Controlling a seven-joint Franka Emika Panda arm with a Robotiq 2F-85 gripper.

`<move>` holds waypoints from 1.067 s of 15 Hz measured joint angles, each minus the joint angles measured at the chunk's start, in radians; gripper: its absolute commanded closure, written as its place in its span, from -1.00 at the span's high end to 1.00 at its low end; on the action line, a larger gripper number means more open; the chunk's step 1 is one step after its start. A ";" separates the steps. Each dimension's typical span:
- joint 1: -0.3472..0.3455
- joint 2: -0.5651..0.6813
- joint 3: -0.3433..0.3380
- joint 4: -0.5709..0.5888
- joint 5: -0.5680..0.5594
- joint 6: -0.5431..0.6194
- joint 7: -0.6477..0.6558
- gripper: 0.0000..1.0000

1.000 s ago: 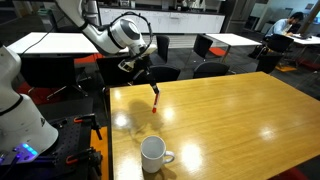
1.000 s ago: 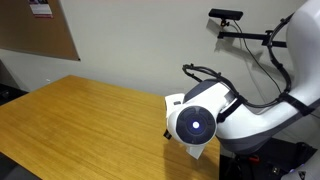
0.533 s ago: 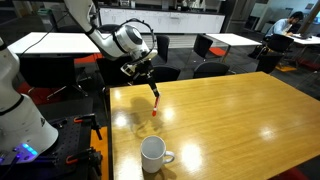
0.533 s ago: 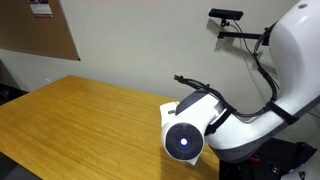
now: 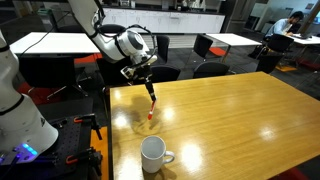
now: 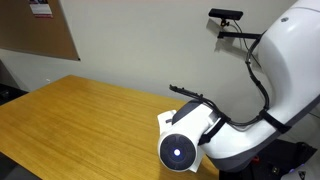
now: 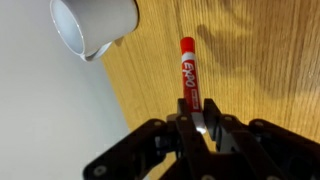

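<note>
My gripper [image 7: 199, 124] is shut on a red Expo marker [image 7: 188, 72], which points away from the jaws over the wooden table [image 7: 260, 70]. In an exterior view the marker [image 5: 150, 106] hangs below the gripper [image 5: 146, 86] above the table's left part, tip down. A white mug [image 5: 153, 155] stands on the table in front of it, and the wrist view shows the mug [image 7: 92, 22] at top left, opening toward the camera. In an exterior view the arm's wrist [image 6: 180, 150] fills the foreground and hides the marker and the jaws.
The table's left edge [image 5: 107, 130] runs close to the marker. Black chairs [image 5: 208, 47] and white tables [image 5: 232, 41] stand behind. A camera on a stand [image 6: 226, 17] and a cork board [image 6: 35, 30] show by the wall.
The gripper has carried the marker lower and nearer the mug. In the exterior view the wrist has swung down and left. The jaws stay shut.
</note>
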 measured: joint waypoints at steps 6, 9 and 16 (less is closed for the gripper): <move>0.014 0.028 -0.002 0.010 0.010 -0.016 -0.022 0.03; 0.020 0.032 -0.007 0.017 0.010 -0.018 -0.023 0.50; 0.021 0.014 -0.036 0.045 0.033 -0.023 -0.016 1.00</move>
